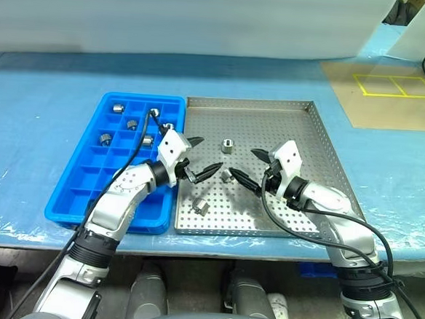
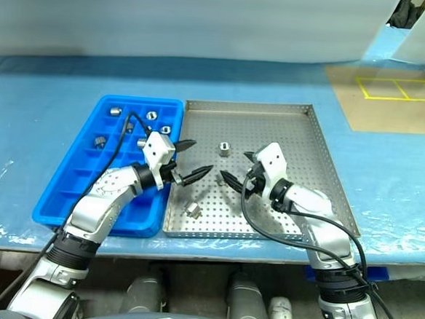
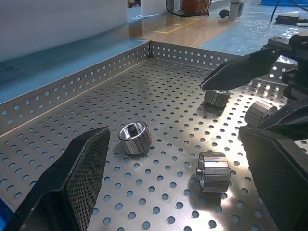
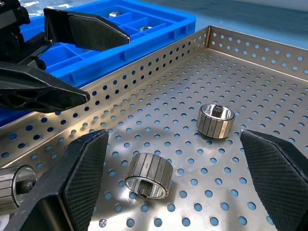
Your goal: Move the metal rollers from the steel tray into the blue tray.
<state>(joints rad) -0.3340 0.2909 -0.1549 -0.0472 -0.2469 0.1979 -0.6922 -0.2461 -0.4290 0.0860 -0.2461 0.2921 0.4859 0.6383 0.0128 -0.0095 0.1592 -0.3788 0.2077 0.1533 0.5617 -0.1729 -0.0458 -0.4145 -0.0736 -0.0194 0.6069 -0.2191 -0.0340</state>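
Hovering over steel tray [image 1: 323, 149]: L claw [image 1: 199, 156] & R claw [image 1: 248, 166] both spread, empty.

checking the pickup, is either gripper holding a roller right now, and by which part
Nothing is held. The left gripper and right gripper both hang open over the steel tray, jaws empty, rollers loose below.

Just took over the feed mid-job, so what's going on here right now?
The humanoid robot is shifting small shiny metal rollers from the square perforated steel tray into the bright blue compartmented plastic tray. Several rollers already sit in the blue tray's far compartments. Five remain on the steel floor: one upright, one between the grippers, one nearer the front rim, two by the right gripper. The left gripper and right gripper both hover open over the steel tray, holding nothing.
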